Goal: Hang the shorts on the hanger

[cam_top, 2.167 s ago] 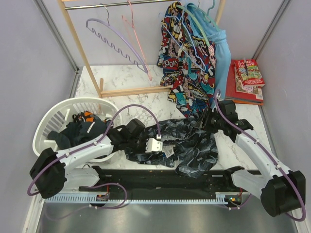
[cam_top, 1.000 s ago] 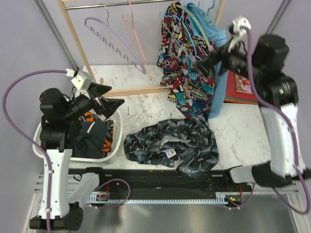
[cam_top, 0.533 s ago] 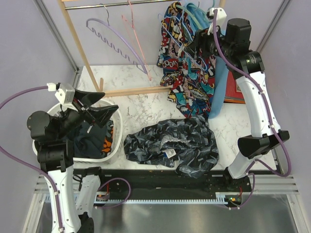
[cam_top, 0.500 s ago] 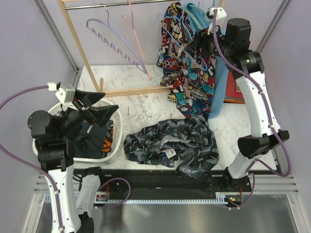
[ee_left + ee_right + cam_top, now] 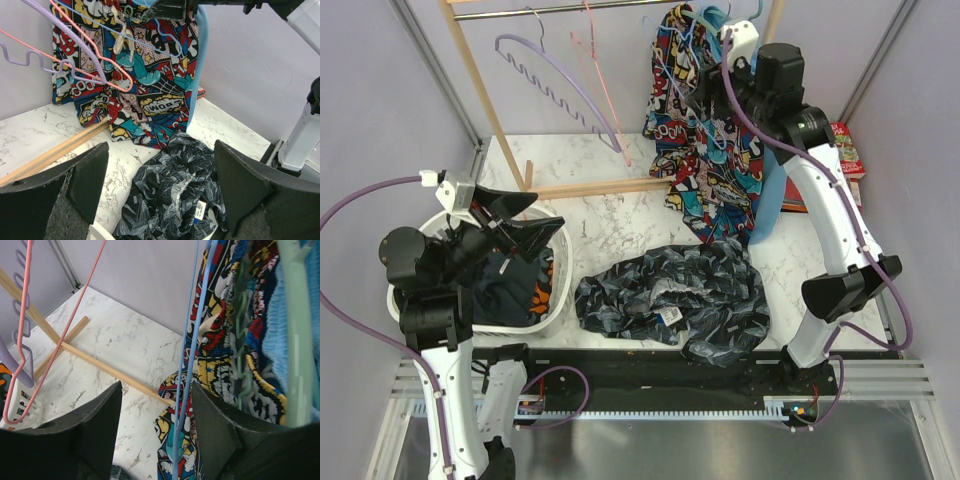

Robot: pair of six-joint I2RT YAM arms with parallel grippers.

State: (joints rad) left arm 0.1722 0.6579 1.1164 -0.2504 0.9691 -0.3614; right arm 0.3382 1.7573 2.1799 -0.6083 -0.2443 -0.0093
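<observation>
The right claw [image 5: 156,390] stands spread, not pinching. The hanger [image 5: 195,340] runs as a thin pale-blue wire, steeply up and down, through the gap close to one finger; whether it touches is hard to tell. It hangs among the comic-print garment [image 5: 695,140] on the rack. The shorts [image 5: 670,300] lie heaped on the desk [image 5: 610,215], well below that claw and toward the arm bases. The left claw [image 5: 535,215], spread wide over the basket [image 5: 420,235], is the nearer to them.
</observation>
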